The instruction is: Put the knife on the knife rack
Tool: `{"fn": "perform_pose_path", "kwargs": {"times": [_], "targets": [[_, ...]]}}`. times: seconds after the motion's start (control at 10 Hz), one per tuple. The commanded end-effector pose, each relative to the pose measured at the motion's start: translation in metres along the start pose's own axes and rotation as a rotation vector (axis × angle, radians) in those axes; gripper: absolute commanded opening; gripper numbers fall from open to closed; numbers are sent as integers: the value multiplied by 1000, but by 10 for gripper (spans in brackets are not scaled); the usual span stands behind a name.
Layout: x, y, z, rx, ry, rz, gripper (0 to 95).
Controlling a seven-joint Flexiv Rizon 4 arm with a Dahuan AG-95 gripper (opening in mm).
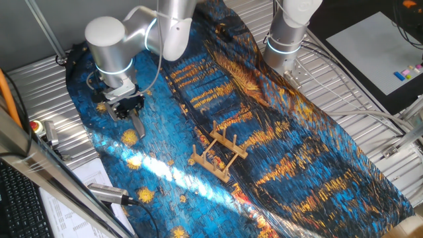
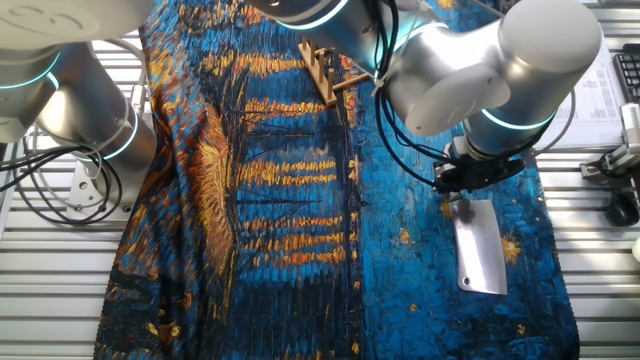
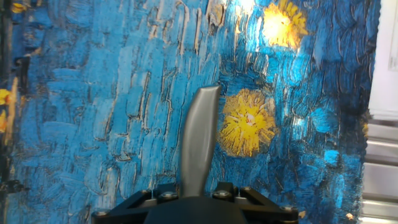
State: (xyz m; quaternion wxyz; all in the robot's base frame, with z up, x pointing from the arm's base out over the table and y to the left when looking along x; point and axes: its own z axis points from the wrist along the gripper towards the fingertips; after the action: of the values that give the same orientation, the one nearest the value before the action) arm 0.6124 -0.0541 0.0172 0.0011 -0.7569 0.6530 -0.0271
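My gripper is shut on the handle of the knife, a cleaver, at the near-left part of the blue painted cloth. In the other fixed view the broad dull-grey blade of the knife reaches out from the gripper over the cloth. From the hand the knife shows edge-on, running forward from between the jaws of the gripper. The light-brown wooden knife rack stands mid-cloth, well to the right of the gripper. The knife rack holds nothing.
A second silver arm's base stands at the back of the cloth. A red button, a keyboard and a grey cylindrical device sit along the left edge. Ribbed metal tabletop surrounds the cloth.
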Motion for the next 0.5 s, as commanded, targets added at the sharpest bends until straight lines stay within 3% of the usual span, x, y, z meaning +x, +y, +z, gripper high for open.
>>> {"fn": "perform_pose_path", "kwargs": {"times": [0.1,0.5], "targets": [[0,0,3,3,1,9,380],[0,2,6,2,-1,19,380]]}}
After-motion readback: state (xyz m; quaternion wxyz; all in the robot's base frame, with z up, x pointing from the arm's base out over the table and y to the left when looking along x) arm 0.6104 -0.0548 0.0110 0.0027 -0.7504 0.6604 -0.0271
